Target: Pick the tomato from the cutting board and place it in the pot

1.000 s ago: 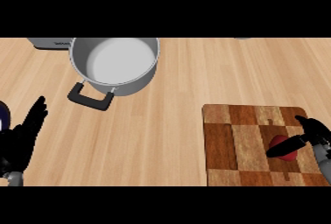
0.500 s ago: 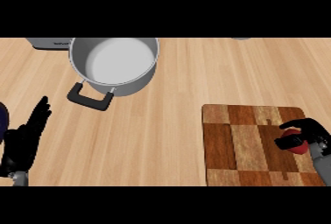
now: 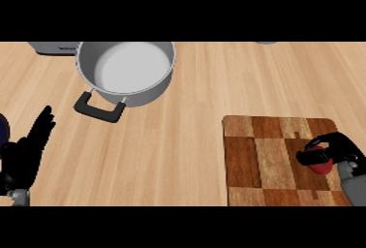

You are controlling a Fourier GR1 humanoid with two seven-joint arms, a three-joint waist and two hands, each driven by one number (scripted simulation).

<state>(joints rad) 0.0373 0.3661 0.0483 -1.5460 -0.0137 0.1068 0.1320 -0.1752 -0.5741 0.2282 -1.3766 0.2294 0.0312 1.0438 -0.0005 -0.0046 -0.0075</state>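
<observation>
My right robot hand is curled round the tomato, which sits on the cutting board at about 4 o'clock on the worktop, so I judge the grasp step is in hand and the lift not yet made. Next I must raise it and carry it toward 11 o'clock to the pot, well apart, clearing its rim and black handle. My left robot hand rests with fingers straight at 8 o'clock, off the route.
</observation>
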